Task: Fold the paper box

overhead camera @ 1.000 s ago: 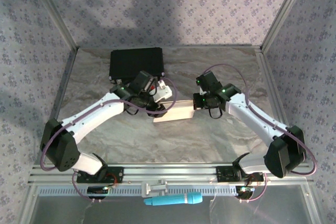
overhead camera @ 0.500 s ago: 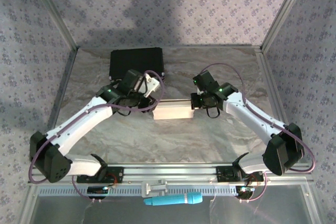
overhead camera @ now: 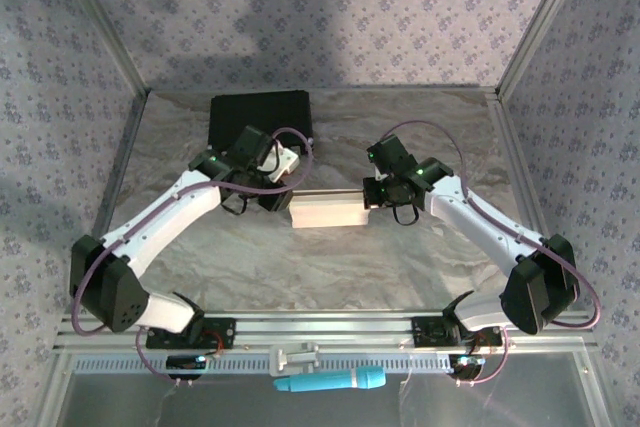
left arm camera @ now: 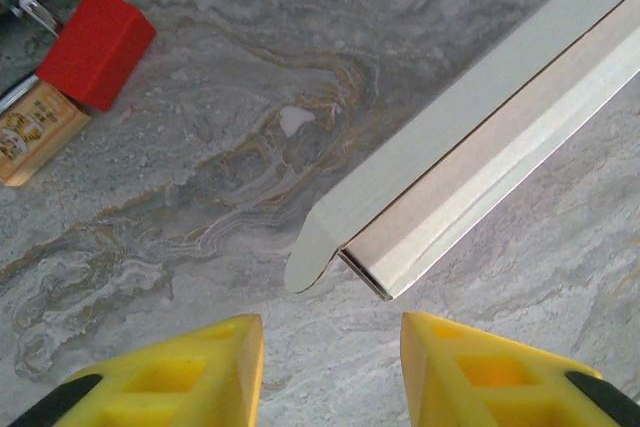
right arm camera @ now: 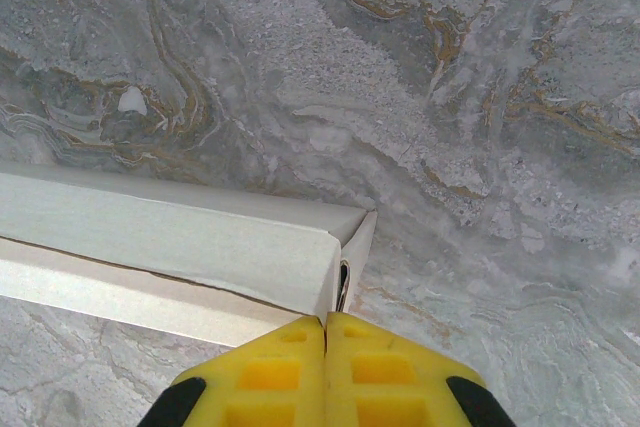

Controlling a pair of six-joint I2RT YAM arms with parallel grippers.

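Observation:
The paper box (overhead camera: 328, 212) lies as a shallow, long white box in the middle of the table. In the left wrist view its left end (left arm camera: 400, 237) sits just ahead of my left gripper (left arm camera: 332, 367), with a rounded flap sticking out beside it. The left gripper (overhead camera: 283, 199) is open and holds nothing, its yellow fingers (left arm camera: 200, 367) short of the box. My right gripper (right arm camera: 325, 332) is shut, its tips against the box's right end wall (right arm camera: 300, 247). From above, the right gripper (overhead camera: 370, 197) sits at that end.
A black rectangular case (overhead camera: 258, 117) lies at the back left, close behind the left wrist. A red block on a wooden piece (left arm camera: 95, 47) lies on the marble beyond the box. A blue object (overhead camera: 330, 381) rests on the front rail below the table edge.
The box has swung from tilted to lying straight across the table. My left arm has pulled back to the left, off the box, with its jaws narrower. The right gripper stays shut at the box's right end.

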